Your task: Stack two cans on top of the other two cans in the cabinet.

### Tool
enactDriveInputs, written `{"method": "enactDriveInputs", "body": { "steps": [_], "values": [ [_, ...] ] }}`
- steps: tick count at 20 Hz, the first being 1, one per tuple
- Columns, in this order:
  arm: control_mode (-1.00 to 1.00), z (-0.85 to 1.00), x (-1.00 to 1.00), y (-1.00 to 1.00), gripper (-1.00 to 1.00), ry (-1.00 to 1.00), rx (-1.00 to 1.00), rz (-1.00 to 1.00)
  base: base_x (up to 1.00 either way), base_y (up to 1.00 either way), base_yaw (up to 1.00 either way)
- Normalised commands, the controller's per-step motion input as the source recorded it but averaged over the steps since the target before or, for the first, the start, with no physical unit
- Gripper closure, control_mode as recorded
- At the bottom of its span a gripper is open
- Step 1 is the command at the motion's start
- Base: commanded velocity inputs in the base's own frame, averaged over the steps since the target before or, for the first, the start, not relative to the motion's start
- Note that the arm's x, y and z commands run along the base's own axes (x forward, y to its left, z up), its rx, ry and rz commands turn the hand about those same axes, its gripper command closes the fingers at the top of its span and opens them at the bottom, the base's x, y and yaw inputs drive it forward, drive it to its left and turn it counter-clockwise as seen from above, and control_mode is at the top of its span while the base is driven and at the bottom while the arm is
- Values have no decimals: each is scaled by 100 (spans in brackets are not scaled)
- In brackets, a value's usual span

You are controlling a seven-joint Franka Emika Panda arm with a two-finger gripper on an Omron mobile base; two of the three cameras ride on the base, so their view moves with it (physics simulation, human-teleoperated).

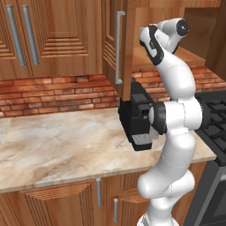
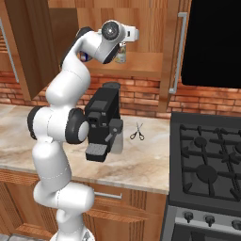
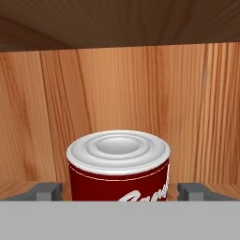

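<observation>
hand view, nearest first: two grey fingertips (image 3: 47,191) stand wide apart, one each side of the red-banded can (image 3: 118,164), neither touching it, so the gripper (image 3: 120,192) is spread wide w/ nothing held. the can has a silvery ridged lid and a dark red band w/ white script; what it rests on is cut off at the bottom edge. behind it is the cabinet back wall (image 3: 140,93), w/ the wood ceiling above. right base view: arm reaches up into the open cabinet (image 2: 136,66); a pale green can (image 2: 122,54) sits on the shelf just beside the wrist, a blue tin (image 2: 84,56) peeks from behind the arm. below, on the counter (image 2: 141,160), a black coffee machine (image 2: 104,122) and scissors (image 2: 137,132).
</observation>
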Motion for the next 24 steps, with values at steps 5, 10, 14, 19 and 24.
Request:
{"method": "enactDriveInputs", "body": {
  "steps": [5,10,14,19,24],
  "values": [
    [-100,0,-2,-6,-100,0,0,0,0,0,0],
    [-100,0,-12,-14,-100,0,0,0,0,0,0],
    [-100,0,-14,-15,-100,0,0,0,0,0,0],
    [-100,0,-26,-11,-100,0,0,0,0,0,0],
    [-100,0,-23,-3,-100,0,0,0,0,0,0]
  ]
}}
